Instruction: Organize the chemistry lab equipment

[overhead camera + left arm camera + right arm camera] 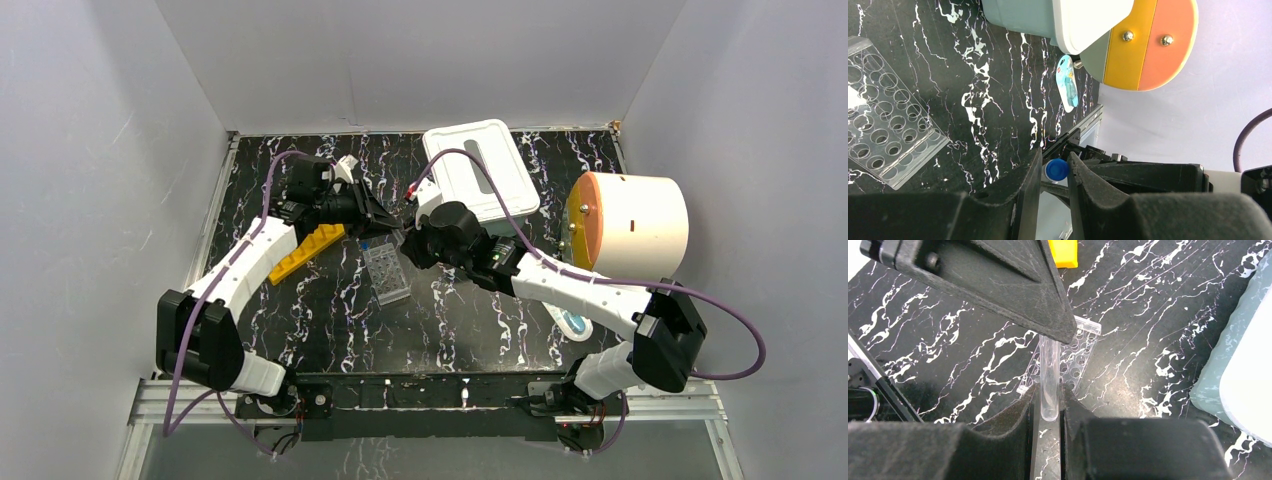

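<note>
Now both grippers hold 1 tube (1049, 375) up in the air over the middle of the table (480, 330). The left gripper (1054, 156) pinches the blue cap (1056, 170) at one end of it. The right gripper (1049, 390) pinches the clear glassy part near the round end. I cannot tell if anything is inside the tube.

Just under the tube lies the clear rack (386, 272) with rows of little round holes. It has an upper and a lower layer, and the black table shows through it. The yellow rack (305, 252) lies just beside the clear rack, on the left, under the left arm.

A white box (480, 170) with its lid on sits at the far edge of the table. A big round white drum (640, 225) with an orange face sits at the right edge, close to the wall. A small blue and white thing (575, 322) lies near the drum, partly under the right arm.

Between the clear rack and the arm bases there is open black table. More open table lies between the clear rack and the drum.
</note>
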`<state>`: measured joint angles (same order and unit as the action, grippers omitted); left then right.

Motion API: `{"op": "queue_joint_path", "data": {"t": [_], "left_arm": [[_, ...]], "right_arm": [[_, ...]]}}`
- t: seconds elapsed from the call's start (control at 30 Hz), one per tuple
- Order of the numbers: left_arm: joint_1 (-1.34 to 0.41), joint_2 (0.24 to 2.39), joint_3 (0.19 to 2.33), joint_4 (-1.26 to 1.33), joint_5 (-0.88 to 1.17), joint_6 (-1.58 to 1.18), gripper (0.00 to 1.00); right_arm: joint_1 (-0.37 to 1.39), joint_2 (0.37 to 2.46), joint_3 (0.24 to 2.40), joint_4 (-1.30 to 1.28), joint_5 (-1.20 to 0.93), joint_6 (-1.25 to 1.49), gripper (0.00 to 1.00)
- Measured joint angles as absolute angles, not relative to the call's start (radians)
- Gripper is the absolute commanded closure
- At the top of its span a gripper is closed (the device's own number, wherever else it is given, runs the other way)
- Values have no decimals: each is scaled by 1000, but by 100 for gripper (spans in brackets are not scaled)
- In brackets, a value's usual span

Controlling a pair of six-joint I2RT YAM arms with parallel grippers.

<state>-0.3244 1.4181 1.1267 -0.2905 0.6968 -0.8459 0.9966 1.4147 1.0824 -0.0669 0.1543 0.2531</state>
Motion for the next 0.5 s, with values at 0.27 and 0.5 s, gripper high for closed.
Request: {"op": "queue_joint_path", "data": {"t": [0.27, 0.5], "left_arm": [[-315, 1431, 1129, -301, 697, -827, 97], [-314, 1436, 1132, -319, 695, -810, 98]], "right_arm": [[994, 1422, 1082, -51, 138, 231, 74], [994, 1452, 1083, -47, 135, 236, 45]]}}
